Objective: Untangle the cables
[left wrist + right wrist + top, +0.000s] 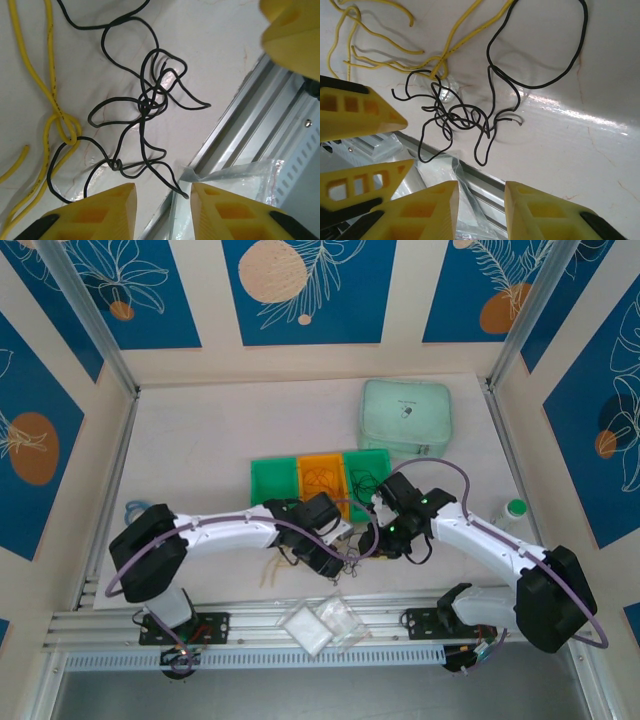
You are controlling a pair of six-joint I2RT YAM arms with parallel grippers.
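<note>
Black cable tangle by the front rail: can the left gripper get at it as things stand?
Probably yes. The left gripper is open, and the black cable tangle lies on the table right ahead of it, with nothing between. A yellow cable looks hooked into it on one side.

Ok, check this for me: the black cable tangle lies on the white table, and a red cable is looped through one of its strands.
One detail is wrong: the cable looped through it is yellow, not red. The left wrist view shows the yellow cable knotted round a strand of the black cable tangle, which does lie on the white table.
</note>
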